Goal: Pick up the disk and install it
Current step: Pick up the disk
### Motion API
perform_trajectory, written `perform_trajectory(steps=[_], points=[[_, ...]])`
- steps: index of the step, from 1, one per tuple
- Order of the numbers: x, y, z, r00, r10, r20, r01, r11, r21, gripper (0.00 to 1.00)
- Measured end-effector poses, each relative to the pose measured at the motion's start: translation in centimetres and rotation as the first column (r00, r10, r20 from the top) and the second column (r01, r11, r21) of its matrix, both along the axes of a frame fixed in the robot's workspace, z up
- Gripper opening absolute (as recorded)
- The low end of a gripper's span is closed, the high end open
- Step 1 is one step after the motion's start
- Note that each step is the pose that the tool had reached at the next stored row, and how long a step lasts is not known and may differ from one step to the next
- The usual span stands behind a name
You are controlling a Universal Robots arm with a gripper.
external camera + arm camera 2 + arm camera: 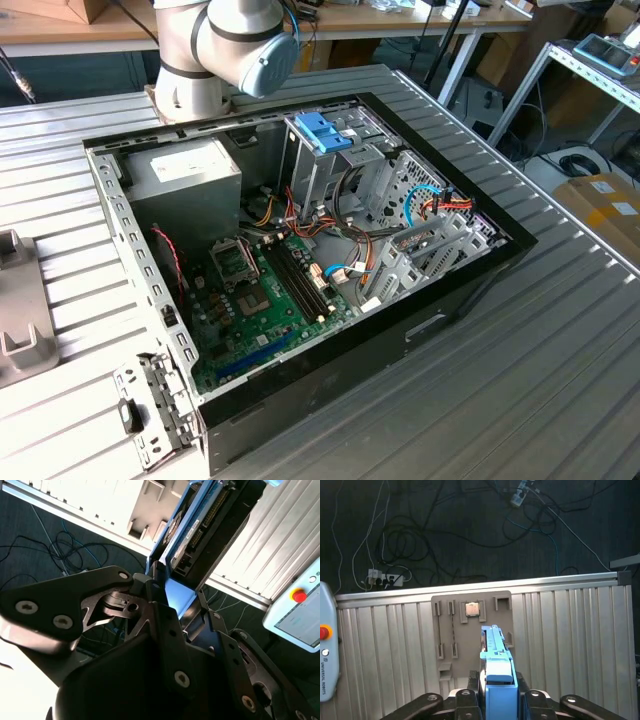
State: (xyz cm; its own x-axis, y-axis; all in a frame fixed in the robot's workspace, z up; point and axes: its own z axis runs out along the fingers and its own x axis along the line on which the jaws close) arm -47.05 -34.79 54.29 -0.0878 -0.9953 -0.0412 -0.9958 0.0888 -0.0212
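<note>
Blue-railed disk (496,672) sits on edge in the fingers (473,682), which are closed tight on its rails. It hangs over the grey jig (451,630) on the ribbed surface (385,645); can't tell if it's fully clear of the jig. My take: keep clamp force steady and the disk square, since any twist could let the rails slip. Exterior view: open case (125,235) mid-frame, cage (320,165) upper centre, arm (215,45) upper left.

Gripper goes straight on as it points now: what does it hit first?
Probably the grey fixture plate on the table; in the first wrist view the gripper, shut on the disk, points at it. The disk's end would touch first. Depth unclear.
</note>
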Motion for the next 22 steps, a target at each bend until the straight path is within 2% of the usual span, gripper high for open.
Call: perform_trajectory(steps=[15, 22], points=[[0.58, -0.05, 0.0, 1.0, 0.0, 0.0001, 0.0, 1.0, -0.002, 0.37], [1.17, -0.05, -0.01, 1.0, 0.0, 0.0002, 0.0, 1.0, -0.0033, 0.37]])
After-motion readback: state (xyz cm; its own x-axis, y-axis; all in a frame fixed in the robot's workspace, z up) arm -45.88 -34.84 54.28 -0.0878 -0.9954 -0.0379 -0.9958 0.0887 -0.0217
